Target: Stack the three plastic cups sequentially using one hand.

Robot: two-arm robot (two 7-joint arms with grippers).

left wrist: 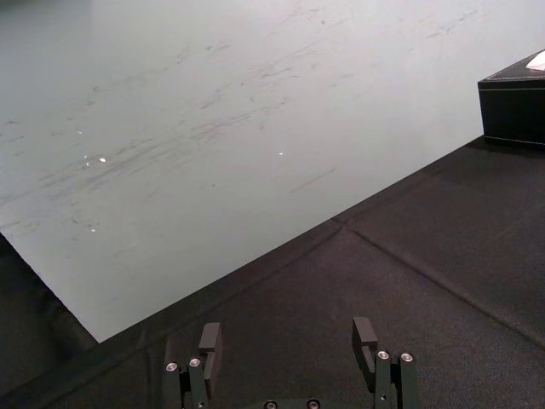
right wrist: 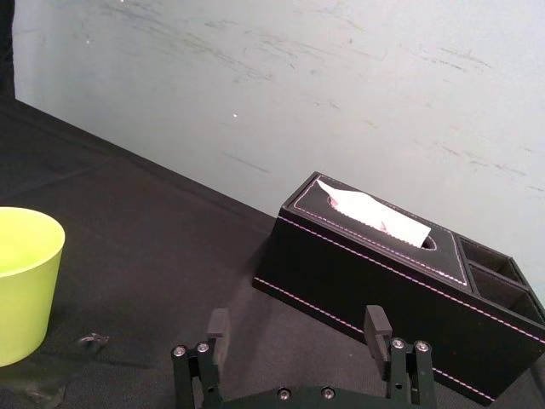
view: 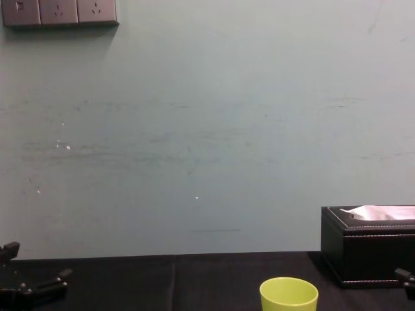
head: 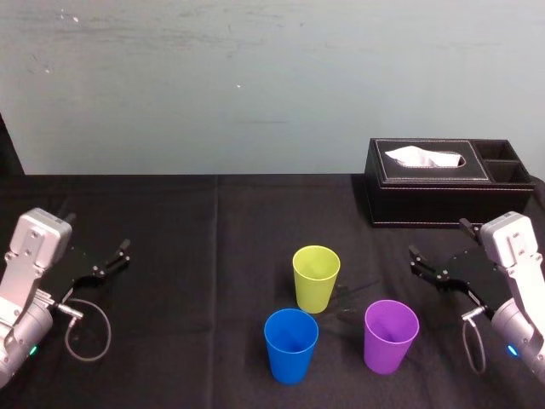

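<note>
- Standing upright, mouths up, lower centre of the head view: lime-green cup [head: 316, 277], blue cup [head: 290, 343], purple cup [head: 391, 335], apart on the counter [head: 196, 281]; right hand [head: 438, 244] right of them, left hand [head: 98, 233] far left.
- Right wrist view: right hand spread wide, lime-green cup off to one side, untouched.
- Left wrist view: left hand spread wide.

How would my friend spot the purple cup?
Find the black leather tissue box at the far right. Nearer the robot stand three small plastic cups. The purple cup is rightmost, right of the blue cup and lime-green cup.
</note>
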